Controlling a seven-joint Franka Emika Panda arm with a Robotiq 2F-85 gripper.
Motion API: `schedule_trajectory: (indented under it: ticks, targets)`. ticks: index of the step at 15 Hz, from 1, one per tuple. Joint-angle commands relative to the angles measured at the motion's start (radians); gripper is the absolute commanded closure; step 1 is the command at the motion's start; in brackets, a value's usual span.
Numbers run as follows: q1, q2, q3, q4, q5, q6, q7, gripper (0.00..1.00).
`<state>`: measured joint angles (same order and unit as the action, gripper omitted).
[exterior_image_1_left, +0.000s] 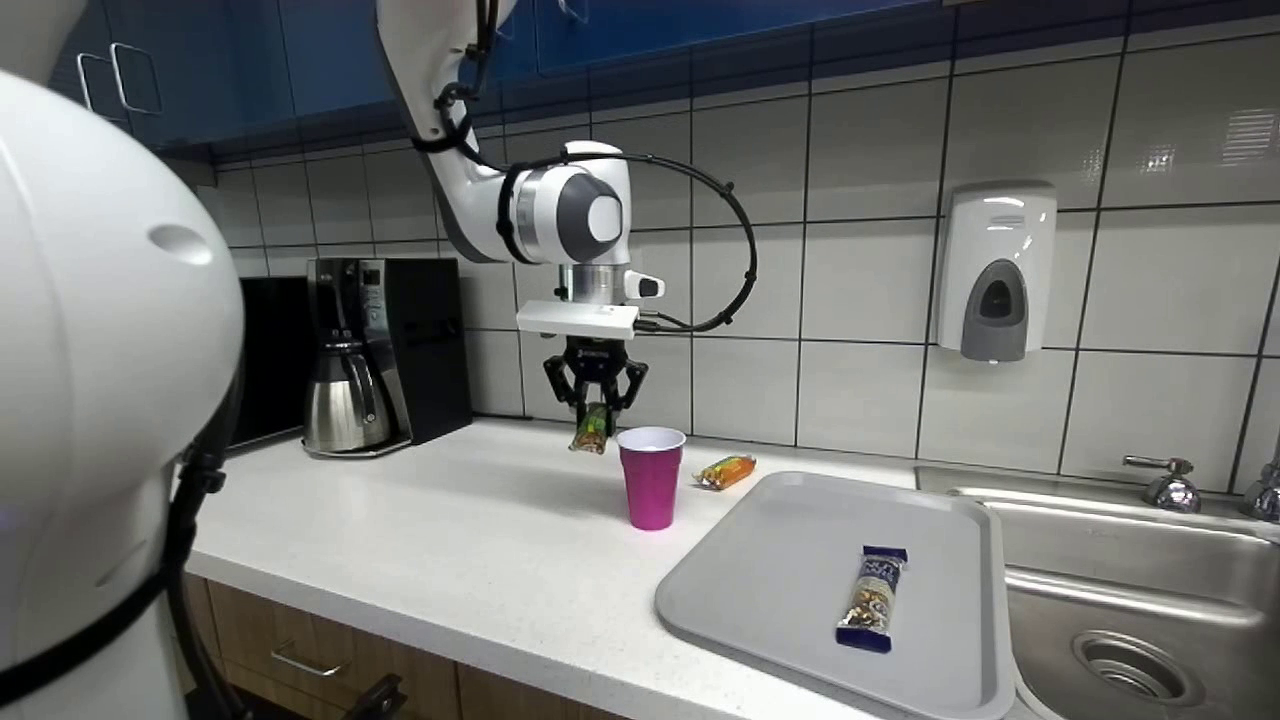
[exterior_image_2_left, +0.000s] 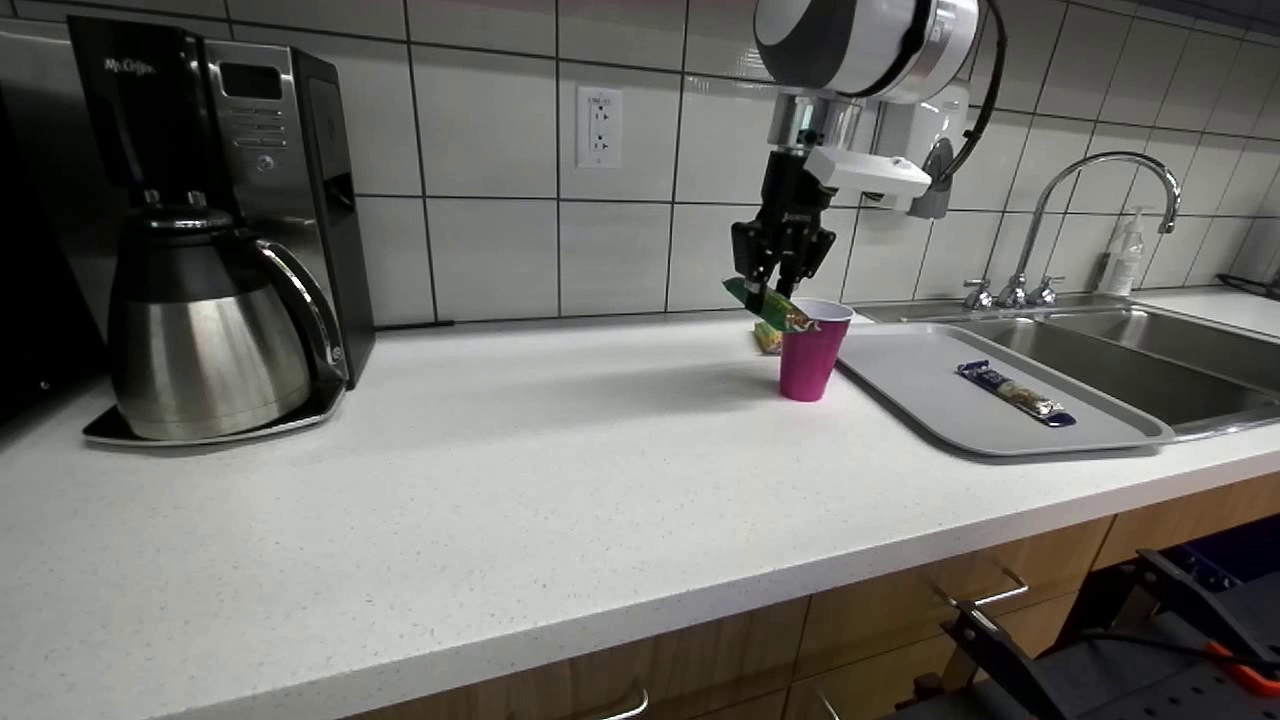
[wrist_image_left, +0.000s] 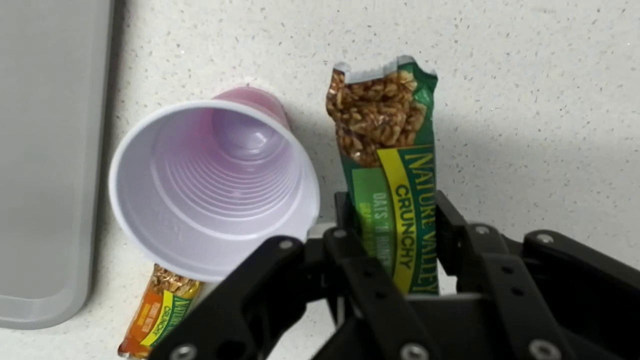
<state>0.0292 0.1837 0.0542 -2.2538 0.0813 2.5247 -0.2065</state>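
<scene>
A green granola bar (wrist_image_left: 382, 125) hangs tilted above the counter (wrist_image_left: 540, 125), clamped between the jaws of the gripper (wrist_image_left: 392, 220), apparently gripped across its narrow width so one end juts free; it reads "Nature Valley Crunchy". Just beside and below the jaws, a pink cup (exterior_image_1_left: 651, 490) stands upright. Also lower than the jaws, near the cup, lies an orange bar (wrist_image_left: 155, 315) lettered "Crunchy". Farther from the jaws, a gray tray (exterior_image_1_left: 760, 590) bears a blue-ended bar (exterior_image_1_left: 872, 600), seemingly reading "Nut".

Gripper (exterior_image_2_left: 771, 290) pinched tilted green-wrapped snack bar (exterior_image_2_left: 783, 312) | just below gripper, magenta plastic cup (exterior_image_2_left: 806, 366) stood upright | right of gripper in an exterior view, gray tray (exterior_image_2_left: 925, 385) bore blue-ended snack bar (exterior_image_2_left: 1015, 393) | well left of gripper, Mr. Coffee coffeemaker (exterior_image_2_left: 265, 195) stood
</scene>
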Motion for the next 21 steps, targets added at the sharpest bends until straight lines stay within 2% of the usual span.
schedule_trajectory:
  ticks: [1,9,21]
  targets:
    - [0.005,0.034,0.014,0.022,-0.034,0.010,-0.026,0.85]
    - [0.052,0.037,0.041,0.018,-0.092,0.005,-0.019,0.85]
    - [0.070,0.147,0.038,0.033,-0.172,0.029,-0.005,0.85]
